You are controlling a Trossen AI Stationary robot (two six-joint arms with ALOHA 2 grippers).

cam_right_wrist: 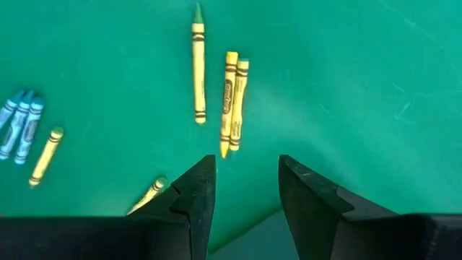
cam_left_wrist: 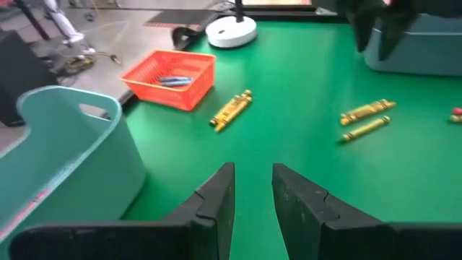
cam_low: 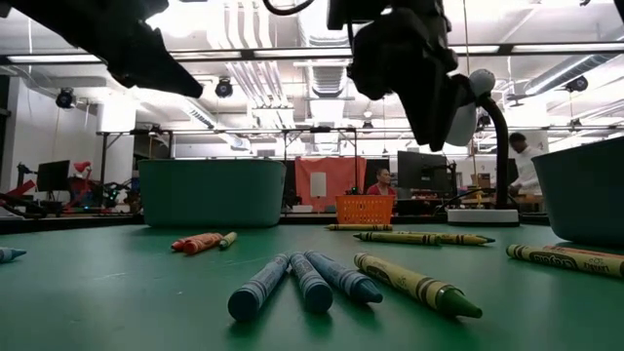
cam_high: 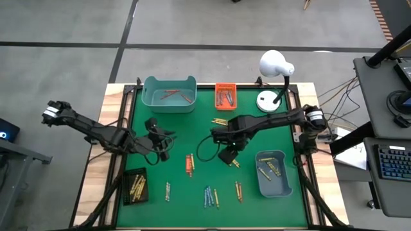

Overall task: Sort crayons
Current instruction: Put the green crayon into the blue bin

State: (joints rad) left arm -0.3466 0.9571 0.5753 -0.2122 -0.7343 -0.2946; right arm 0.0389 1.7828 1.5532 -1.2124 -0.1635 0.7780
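Left of the green surface point(cam_high: 192, 192), the black tray point(cam_high: 135, 187) holds gold crayons point(cam_high: 137, 186), and the big teal bin point(cam_high: 169, 94) at the back holds red ones point(cam_high: 173, 96). The left gripper point(cam_high: 160, 142) hangs above bare mat between that bin and the tray; in its wrist view the jaws stand a narrow gap apart with nothing between them. The nearest loose sticks to it are the orange-red pair point(cam_high: 189, 165) just to its right, lying with their long axes running front to back.

Further along the front edge lie a pair of pale crayons point(cam_high: 167, 190), a blue cluster point(cam_high: 208, 196) with a gold one point(cam_high: 216, 197) beside it, and another small pair point(cam_high: 239, 190). The orange basket point(cam_high: 225, 95) sits at the back centre with a yellow pair point(cam_high: 220, 120) in front of it.

The right gripper point(cam_high: 230, 156) hovers over the middle of the surface, jaws parted wider and empty. Its wrist view looks straight down on two yellow-gold crayons point(cam_right_wrist: 233, 101) lying touching, side by side, with a yellow-green one point(cam_right_wrist: 198, 65) just apart. All three point lengthwise away from the jaws, so the gap already straddles their thin width. These are probably the next pick: the right arm is much nearer them than the left, and a short advance and descent should put the touching pair between the jaws, though taking one alone may be awkward.

At the right, the blue-grey bin point(cam_high: 273, 173) holds a few yellowish crayons point(cam_high: 271, 168).
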